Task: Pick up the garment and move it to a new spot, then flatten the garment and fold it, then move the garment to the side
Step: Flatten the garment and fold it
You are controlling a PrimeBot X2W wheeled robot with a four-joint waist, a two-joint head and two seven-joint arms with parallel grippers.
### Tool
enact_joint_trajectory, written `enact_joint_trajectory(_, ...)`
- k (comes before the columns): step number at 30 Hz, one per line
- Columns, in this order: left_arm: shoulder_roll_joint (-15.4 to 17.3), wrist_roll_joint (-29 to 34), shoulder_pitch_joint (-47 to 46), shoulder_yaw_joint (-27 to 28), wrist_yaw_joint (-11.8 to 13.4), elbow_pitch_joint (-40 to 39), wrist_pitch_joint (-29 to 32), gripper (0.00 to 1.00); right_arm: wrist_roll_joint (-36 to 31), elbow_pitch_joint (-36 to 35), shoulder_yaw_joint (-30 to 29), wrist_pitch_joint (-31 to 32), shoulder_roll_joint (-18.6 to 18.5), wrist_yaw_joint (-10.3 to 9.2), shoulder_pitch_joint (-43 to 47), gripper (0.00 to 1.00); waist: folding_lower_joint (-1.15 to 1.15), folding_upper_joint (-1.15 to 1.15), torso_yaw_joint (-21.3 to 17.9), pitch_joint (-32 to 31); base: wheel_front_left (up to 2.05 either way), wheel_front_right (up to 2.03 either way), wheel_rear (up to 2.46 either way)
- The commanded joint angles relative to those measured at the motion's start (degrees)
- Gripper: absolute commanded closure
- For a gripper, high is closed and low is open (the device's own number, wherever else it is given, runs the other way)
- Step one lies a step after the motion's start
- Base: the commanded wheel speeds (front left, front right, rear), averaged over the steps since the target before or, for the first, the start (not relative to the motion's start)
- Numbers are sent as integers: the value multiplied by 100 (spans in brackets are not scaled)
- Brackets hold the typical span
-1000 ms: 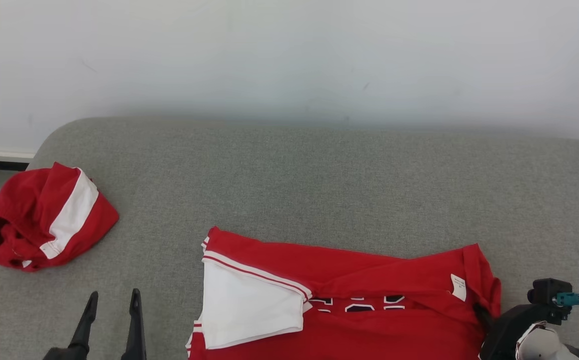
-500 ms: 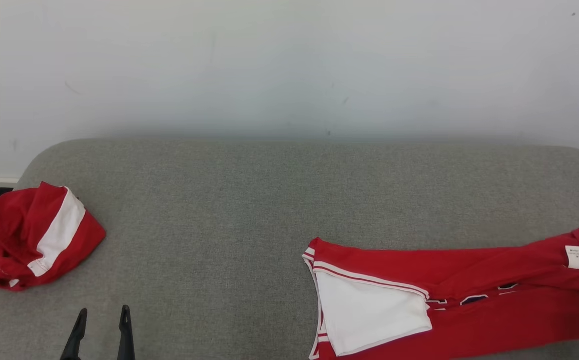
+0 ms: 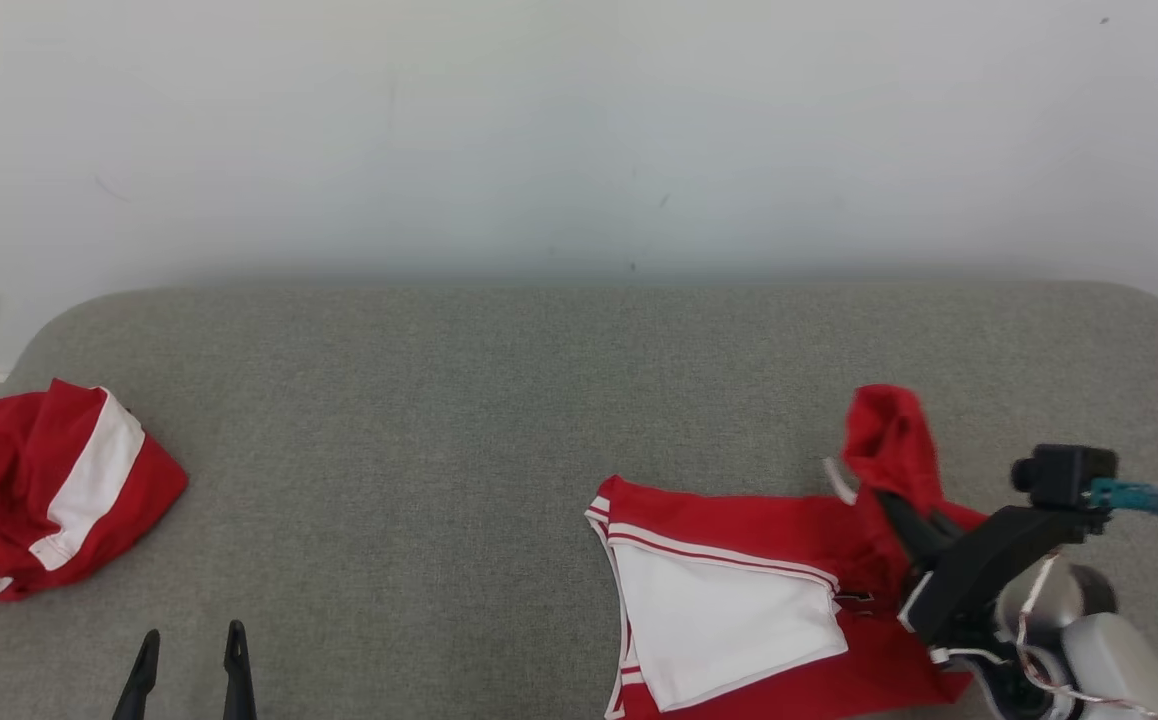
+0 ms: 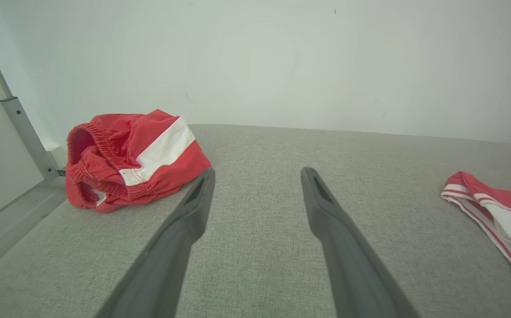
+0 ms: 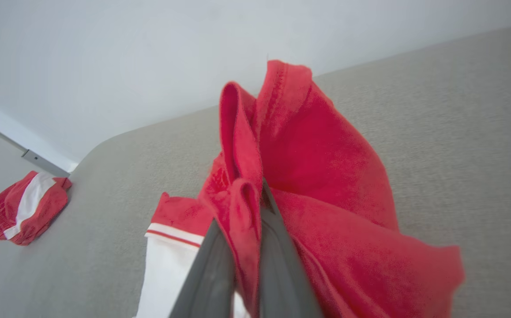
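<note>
The garment (image 3: 729, 610), a red jersey with a white side panel, lay on the near right part of the grey cushion (image 3: 499, 400), and its near hem ran off the bottom of the head view. The right gripper (image 3: 901, 512) was clamped tight on the jersey's right end. A bunch of red cloth stood up above its fingers, lifted off the cushion.

A wide bare stretch of cushion lay open to the left of the jersey and beyond it, up to the far edge at the white wall (image 3: 579, 130). The cushion's rounded far right corner was near the raised cloth. The red-and-white shorts (image 3: 44, 495) sat crumpled at the left edge, well apart from the jersey. The left gripper (image 3: 189, 655) was at the near left with its fingers spread wide, holding nothing.

The right wrist view showed a fold of red cloth pinched between the two fingers. The left wrist view showed the shorts' gathered elastic waistband and a metal rail (image 4: 21, 128) beyond the cushion's left edge.
</note>
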Motion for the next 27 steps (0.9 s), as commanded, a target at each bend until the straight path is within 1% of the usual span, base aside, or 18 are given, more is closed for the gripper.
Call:
enact_joint_trajectory(1, -24, 88, -54, 27, -41, 27, -18, 0, 74, -375, 162, 111, 292, -10, 162, 100, 0, 0, 54, 30, 0, 0, 0)
enact_joint_trajectory(2, -37, 89, -69, 22, -40, 37, -18, 0, 56, -526, 253, 165, 412, -10, 226, 100, 0, 0, 83, 40, 0, 0, 0)
enact_joint_trajectory(3, -37, 89, -69, 22, -40, 37, -18, 0, 56, -526, 253, 165, 412, -10, 226, 100, 0, 0, 83, 40, 0, 0, 0)
enact_joint_trajectory(6, -67, 115, -119, 31, -81, 81, -18, 0, -37, -782, 522, 293, 799, -10, 369, 100, 0, 0, 167, 76, 0, 0, 0)
enact_joint_trajectory(9, -115, 132, -161, 4, -107, 136, -18, 0, -267, -693, 752, 263, 1113, -10, 310, 100, 0, 0, 252, 115, 0, 0, 0)
enact_joint_trajectory(13, -176, 144, -299, -52, -158, 244, -18, 0, -483, -190, 891, 105, 1382, -10, 138, 100, 0, 0, 399, 157, 0, 0, 0)
enact_joint_trajectory(19, -274, 204, -438, -125, -222, 385, -18, 0, -812, 940, 859, -365, 1548, -11, -204, 100, 0, 0, 550, 187, 0, 0, 0)
enact_joint_trajectory(20, -284, 206, -451, -125, -235, 406, -18, 0, -834, 1083, 848, -463, 1557, -10, -266, 81, 0, 0, 559, 186, 0, 0, 0)
enact_joint_trajectory(21, -295, 214, -462, -133, -234, 427, -18, 0, -787, 1178, 912, -534, 1575, -10, -322, 47, 0, 0, 569, 184, 0, 0, 0)
enact_joint_trajectory(22, -292, 212, -468, -115, -248, 448, -18, 0, -698, 1270, 961, -606, 1592, -10, -353, 0, 0, 0, 569, 178, 0, 0, 0)
enact_joint_trajectory(26, -280, 217, -449, -36, -281, 522, -18, 0, -494, 1210, 1212, -893, 1576, -10, -461, 0, 0, 0, 526, 125, 0, 0, 0)
enact_joint_trajectory(27, -278, 228, -419, 3, -287, 531, -18, 0, -387, 1034, 1223, -1042, 1432, -10, -475, 0, 0, 0, 487, 87, 0, 0, 0)
